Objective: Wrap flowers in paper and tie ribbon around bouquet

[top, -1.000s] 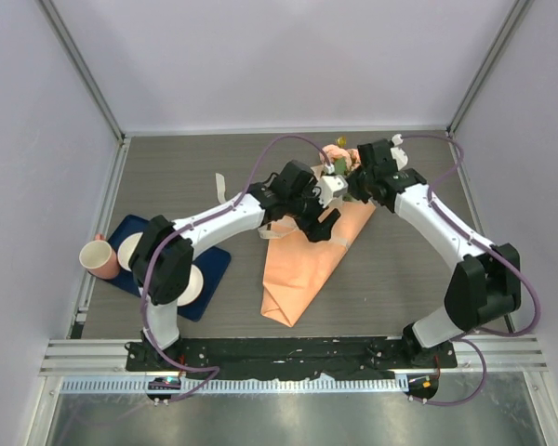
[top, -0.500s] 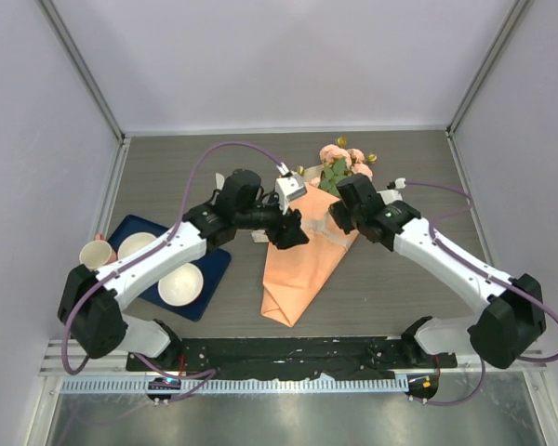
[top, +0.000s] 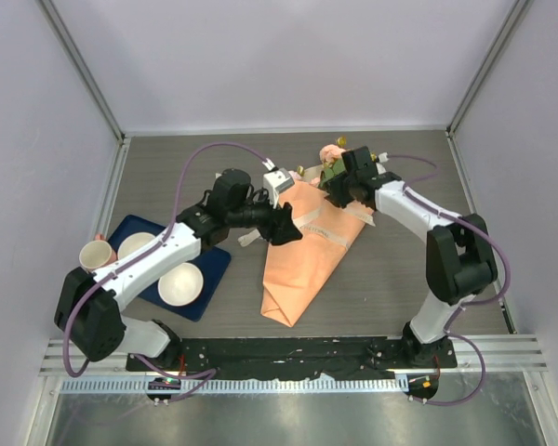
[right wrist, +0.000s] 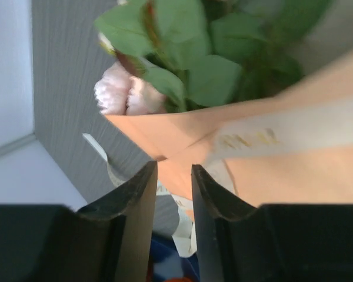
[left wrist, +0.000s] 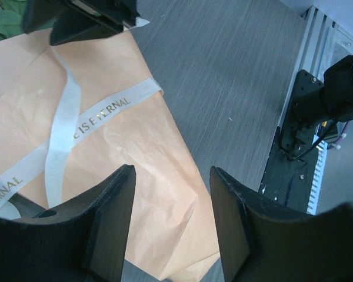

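The orange-peach paper cone [top: 298,269] lies flat on the grey wood-grain tabletop [top: 372,307], tip toward the arms; the left fingers [left wrist: 112,223] hover parted and empty over its middle; the cream-white printed fabric ribbon [left wrist: 63,126] crosses it there, seemingly unknotted; farther on, the right fingers [right wrist: 135,223] stand slightly parted, gripping nothing, beside the pale pink roses [right wrist: 115,94]; each should probably take one tail and pull evenly, without creasing paper.

I count one bouquet [top: 302,265] and one ribbon [left wrist: 106,111] between my left gripper [left wrist: 170,176] and right gripper [right wrist: 172,170]; left of my left one, one tray [top: 214,265], two bowls [top: 179,284] [top: 133,249], one cup [top: 96,255].
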`<state>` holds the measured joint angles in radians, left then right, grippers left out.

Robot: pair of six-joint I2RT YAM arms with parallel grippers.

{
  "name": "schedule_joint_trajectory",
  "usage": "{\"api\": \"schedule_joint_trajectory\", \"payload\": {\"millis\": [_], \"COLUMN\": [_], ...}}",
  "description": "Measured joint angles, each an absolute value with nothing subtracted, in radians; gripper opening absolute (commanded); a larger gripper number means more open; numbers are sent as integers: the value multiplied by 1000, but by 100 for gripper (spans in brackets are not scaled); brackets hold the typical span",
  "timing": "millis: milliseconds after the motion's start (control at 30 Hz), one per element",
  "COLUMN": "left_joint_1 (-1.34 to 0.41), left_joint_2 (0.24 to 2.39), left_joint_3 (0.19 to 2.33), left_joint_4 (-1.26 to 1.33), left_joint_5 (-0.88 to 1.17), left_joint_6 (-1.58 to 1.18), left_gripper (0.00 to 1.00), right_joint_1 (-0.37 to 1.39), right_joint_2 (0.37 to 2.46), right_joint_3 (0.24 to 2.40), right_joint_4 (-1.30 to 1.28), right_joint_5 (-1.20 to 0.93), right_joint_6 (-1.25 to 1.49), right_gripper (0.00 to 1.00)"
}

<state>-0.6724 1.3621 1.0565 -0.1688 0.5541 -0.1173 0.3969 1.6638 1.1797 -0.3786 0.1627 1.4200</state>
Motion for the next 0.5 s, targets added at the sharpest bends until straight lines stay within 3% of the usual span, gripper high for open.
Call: {"api": "schedule_joint_trajectory", "payload": {"millis": [100,200,367,433,500], "left_joint_1": [-672,-672,-671,-671,-672], "left_joint_2": [1396,1470,1678,1755,1827], "left_joint_3": [1068,1101,1235,1298,1362], "left_joint_4": [-160,-153,-155,-171,-186], "left_joint_5": [554,572,610,615,606], "left_joint_6": [-151,-181,-228,-250,-272], "left_gripper": [68,68,57,66,69], "right_joint_1": [329,252,199,208,218], "right_joint_2": [1741,1737,1590,1510,1471], "right_joint_3": [1272,1298,1198,1124,1084], "right_joint_4": [-341,-366,-402,-389,-363], "right_joint_5": [-29,-149,-161,-177,-187], "right_joint_6": [1175,870,485,382,301], "right_gripper": [54,56,57,58,59]}}
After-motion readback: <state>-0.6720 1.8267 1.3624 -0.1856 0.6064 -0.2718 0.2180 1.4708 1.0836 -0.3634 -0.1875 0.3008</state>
